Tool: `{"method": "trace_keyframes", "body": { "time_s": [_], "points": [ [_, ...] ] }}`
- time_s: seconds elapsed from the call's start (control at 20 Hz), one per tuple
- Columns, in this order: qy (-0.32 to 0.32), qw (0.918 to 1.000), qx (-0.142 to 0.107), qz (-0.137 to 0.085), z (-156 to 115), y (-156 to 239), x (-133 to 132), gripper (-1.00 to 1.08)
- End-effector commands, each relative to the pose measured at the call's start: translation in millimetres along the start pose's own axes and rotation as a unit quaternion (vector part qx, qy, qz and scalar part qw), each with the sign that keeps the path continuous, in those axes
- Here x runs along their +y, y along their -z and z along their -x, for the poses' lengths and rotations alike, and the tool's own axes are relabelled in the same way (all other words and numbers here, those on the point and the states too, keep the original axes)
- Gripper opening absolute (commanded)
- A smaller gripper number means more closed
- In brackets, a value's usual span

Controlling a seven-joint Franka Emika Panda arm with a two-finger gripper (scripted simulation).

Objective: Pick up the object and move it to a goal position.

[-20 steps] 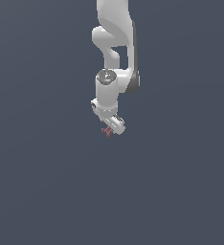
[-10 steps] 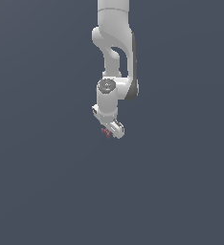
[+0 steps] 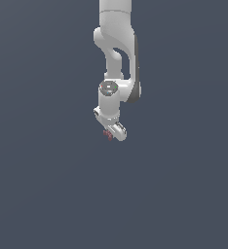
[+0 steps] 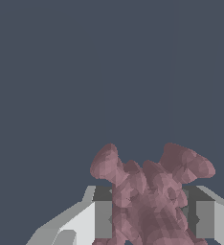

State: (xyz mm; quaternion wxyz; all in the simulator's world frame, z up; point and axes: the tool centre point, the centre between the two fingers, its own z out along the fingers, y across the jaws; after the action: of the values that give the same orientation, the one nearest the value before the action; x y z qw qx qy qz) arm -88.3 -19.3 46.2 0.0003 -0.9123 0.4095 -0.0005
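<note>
Maroon object (image 4: 150, 201) pinched betw. hand (image 3: 111, 134) fingers, prongs sticking out.

We see only one carrying surface, a flat, even slate-grey counter (image 3: 47, 194) that fills both views edge to edge. We find no seam, edge or marking on it. Around and past the fingers (image 4: 95, 217) we make out nothing lying directly on it; whether they touch it we cannot tell.
</note>
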Motion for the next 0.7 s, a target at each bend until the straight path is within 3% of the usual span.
{"method": "trace_keyframes", "body": {
  "time_s": [0.0, 0.65],
  "points": [
    [0.000, 1.0000, 0.000, 0.000, 0.2, -0.6, 0.3, -1.00],
    [0.000, 1.0000, 0.000, 0.000, 6.0, 27.1, 1.1, -1.00]
  ]
}}
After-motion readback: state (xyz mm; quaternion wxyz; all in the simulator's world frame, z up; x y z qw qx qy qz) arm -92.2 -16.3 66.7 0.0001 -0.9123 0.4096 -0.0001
